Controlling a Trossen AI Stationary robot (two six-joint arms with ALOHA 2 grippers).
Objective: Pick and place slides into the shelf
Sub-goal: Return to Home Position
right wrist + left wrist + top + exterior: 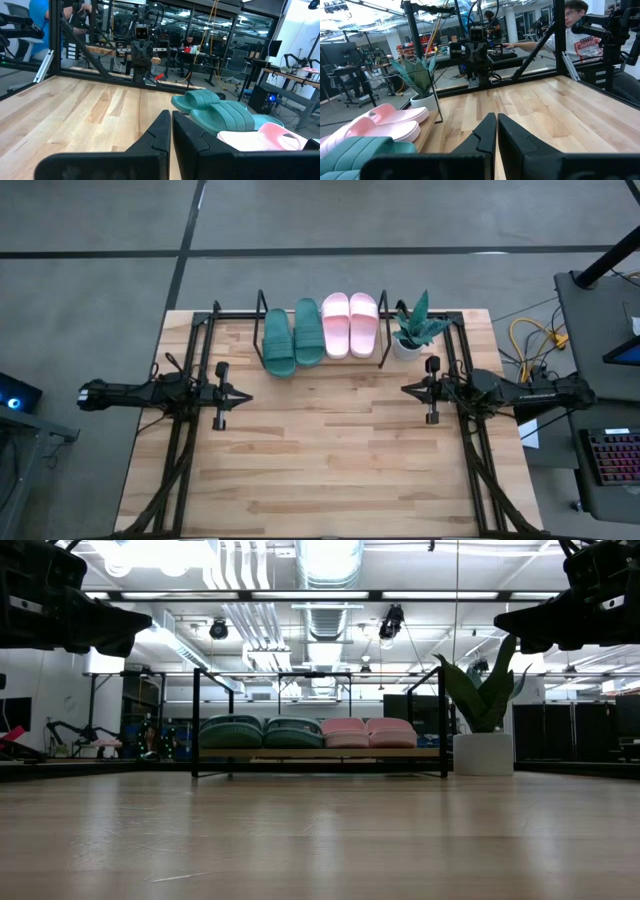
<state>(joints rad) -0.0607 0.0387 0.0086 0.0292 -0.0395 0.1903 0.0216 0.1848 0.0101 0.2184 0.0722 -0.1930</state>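
Note:
Two dark green slides [292, 337] and two pale pink slides [349, 324] lie side by side, soles down, on the board of the black rod shelf [262, 307] at the table's far edge; the low view shows the green slides [262, 732] and the pink slides [366, 732] in a row on it. My left gripper [246, 397] is shut, level, at the table's left. My right gripper [405, 389] is shut, level, at the table's right. Neither holds anything; the left gripper [496, 118] and the right gripper [170, 115] show shut fingertips.
A white pot with a green plant [413, 330] stands just right of the shelf. Black arm frames [186, 442] run along both table sides. Bare wood lies between the grippers and toward the near edge. A person [570, 22] is beyond the table's right side.

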